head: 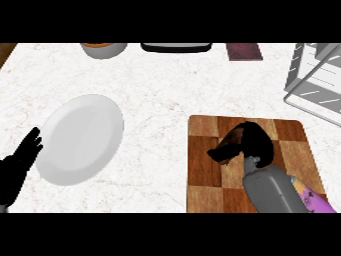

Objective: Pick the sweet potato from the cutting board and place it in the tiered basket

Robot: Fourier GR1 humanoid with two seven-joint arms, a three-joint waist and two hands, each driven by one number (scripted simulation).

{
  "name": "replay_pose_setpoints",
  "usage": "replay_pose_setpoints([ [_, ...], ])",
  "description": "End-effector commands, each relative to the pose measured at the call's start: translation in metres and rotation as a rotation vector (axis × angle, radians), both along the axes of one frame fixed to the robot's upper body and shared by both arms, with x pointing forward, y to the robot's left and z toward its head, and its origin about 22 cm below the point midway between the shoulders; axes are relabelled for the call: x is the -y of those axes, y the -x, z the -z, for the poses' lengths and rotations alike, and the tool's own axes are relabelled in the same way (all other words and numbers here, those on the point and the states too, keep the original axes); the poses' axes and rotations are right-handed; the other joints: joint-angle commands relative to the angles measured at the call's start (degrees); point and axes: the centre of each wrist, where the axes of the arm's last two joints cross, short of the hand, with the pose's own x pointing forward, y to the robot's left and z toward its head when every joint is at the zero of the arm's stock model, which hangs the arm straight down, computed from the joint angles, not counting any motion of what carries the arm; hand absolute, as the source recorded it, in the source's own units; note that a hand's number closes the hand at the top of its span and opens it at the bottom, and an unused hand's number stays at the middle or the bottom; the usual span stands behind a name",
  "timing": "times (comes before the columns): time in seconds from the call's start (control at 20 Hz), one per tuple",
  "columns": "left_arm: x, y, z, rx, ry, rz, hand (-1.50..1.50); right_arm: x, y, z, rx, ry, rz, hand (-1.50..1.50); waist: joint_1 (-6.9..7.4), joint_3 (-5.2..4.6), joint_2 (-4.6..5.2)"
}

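Right of centre, the right hand (256, 140) curls its fingers down round the sweet potato (226, 148), which is mostly hidden and sits over the upper middle of the checkered cutting board (202, 190). A purple and yellow thing (311, 198) lies beside the grey forearm (272, 190) at the board's lower right. The white wire tiered basket (322, 85) stands at the upper right, apart from the board, with bare marble counter (165, 90) between them. A white plate (81, 140) lies left of the board. The left hand (3, 172) rests at the lower left, fingers straight. A bowl (103, 49) sits at the top edge.
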Motion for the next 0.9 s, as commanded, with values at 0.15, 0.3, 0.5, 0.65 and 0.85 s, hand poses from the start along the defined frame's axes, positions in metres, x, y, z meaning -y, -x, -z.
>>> replay_pose_setpoints([
  [0.15,0.001,0.0,0.002,-0.015,0.005,-0.029,0.0,-0.011,0.009,-0.025,0.085,0.048,0.069,1.5,0.04,0.7,0.69],
  [0.3,0.003,-0.017,-0.001,0.0,0.0,0.007,0.0,-0.028,-0.005,-0.039,0.133,0.09,0.051,1.5,0.14,0.7,0.77],
  [0.5,0.007,-0.011,-0.004,-0.002,0.006,0.061,0.0,-0.086,-0.056,-0.094,0.241,0.199,-0.066,1.5,3.81,0.69,1.31],
  [0.65,0.01,-0.012,0.005,-0.006,-0.006,0.053,0.0,-0.113,-0.072,-0.114,0.282,0.317,-0.07,1.5,3.56,0.63,1.37],
  [0.85,-0.003,-0.019,0.001,-0.006,0.009,0.023,0.0,-0.127,-0.075,-0.136,0.413,0.368,-0.019,1.5,1.57,0.62,1.03],
])
